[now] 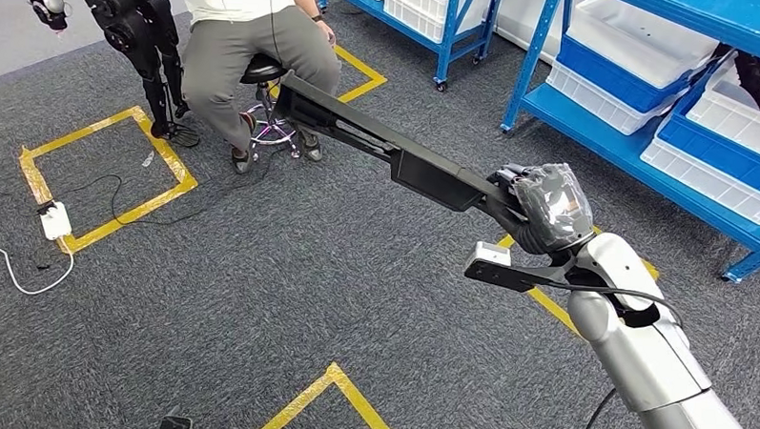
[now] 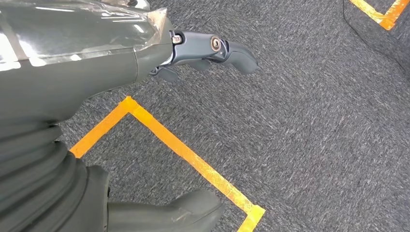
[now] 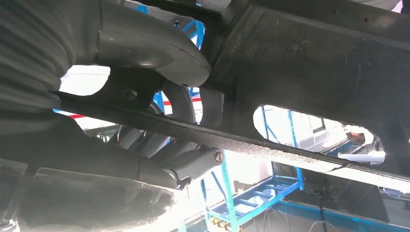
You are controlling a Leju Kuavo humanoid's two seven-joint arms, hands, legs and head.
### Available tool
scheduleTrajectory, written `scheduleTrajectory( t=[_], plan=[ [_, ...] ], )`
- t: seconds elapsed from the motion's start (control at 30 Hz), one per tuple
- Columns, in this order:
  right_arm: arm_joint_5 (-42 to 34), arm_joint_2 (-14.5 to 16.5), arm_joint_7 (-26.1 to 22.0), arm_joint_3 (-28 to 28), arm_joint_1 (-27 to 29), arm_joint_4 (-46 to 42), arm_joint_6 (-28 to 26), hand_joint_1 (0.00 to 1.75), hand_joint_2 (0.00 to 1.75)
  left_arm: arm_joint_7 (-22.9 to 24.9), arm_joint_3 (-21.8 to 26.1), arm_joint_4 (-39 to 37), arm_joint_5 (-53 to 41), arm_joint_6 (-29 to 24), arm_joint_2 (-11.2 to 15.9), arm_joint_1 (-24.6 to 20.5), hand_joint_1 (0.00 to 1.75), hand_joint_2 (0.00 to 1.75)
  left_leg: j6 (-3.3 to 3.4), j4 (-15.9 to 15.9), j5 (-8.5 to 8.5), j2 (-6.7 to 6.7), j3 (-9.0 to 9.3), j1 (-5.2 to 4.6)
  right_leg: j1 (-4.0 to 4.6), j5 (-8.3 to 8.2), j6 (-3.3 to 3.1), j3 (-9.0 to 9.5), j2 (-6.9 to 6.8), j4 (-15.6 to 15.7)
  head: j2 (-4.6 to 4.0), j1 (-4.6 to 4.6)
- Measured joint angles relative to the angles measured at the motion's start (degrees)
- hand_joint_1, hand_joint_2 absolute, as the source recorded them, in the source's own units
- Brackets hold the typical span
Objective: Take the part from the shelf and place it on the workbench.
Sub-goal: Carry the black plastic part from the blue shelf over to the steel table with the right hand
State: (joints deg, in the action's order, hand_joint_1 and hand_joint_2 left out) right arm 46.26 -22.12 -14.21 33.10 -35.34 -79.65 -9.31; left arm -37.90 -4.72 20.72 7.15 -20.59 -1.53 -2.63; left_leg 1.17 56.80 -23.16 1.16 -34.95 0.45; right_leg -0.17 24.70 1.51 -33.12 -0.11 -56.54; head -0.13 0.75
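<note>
The part (image 1: 379, 143) is a long black flat plastic piece with cut-outs. My right hand (image 1: 545, 209) grips its near end and holds it out over the grey carpet, its far end pointing toward the seated person. In the right wrist view the part (image 3: 309, 63) lies close over the camera, with my thumb and fingers (image 3: 191, 108) wrapped around its thin edge. My left hand (image 2: 208, 50) hangs over the carpet with its fingers apart and holds nothing.
A person (image 1: 244, 48) sits on a stool (image 1: 266, 77) beyond the part's far end. Blue shelving (image 1: 637, 119) with white bins stands at the right. Yellow tape squares (image 1: 101, 176) mark the carpet, with a power strip (image 1: 53, 219) and cables at the left.
</note>
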Motion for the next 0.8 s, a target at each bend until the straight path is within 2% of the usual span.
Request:
scheduleTrajectory(
  t=[0.4,0.8],
  plan=[
    [0.2,0.0,0.0,0.1,-0.2,0.0,0.0,1.75,1.75,0.0,0.0,0.0,0.0,-0.1,0.0,0.1,0.0,1.75,0.09,0.0,0.03,0.03,-0.03,-0.6,-0.02,-0.02,0.04,0.01,-0.02,0.0,0.0,-0.01],
    [0.4,0.0,0.0,0.2,-0.6,0.0,0.2,1.75,1.75,0.0,0.1,0.0,0.0,-0.1,0.0,0.3,0.0,1.75,0.16,0.0,0.05,0.03,-0.05,-0.75,-0.04,-0.02,0.05,0.01,-0.02,0.0,0.0,-0.01]
  ],
)
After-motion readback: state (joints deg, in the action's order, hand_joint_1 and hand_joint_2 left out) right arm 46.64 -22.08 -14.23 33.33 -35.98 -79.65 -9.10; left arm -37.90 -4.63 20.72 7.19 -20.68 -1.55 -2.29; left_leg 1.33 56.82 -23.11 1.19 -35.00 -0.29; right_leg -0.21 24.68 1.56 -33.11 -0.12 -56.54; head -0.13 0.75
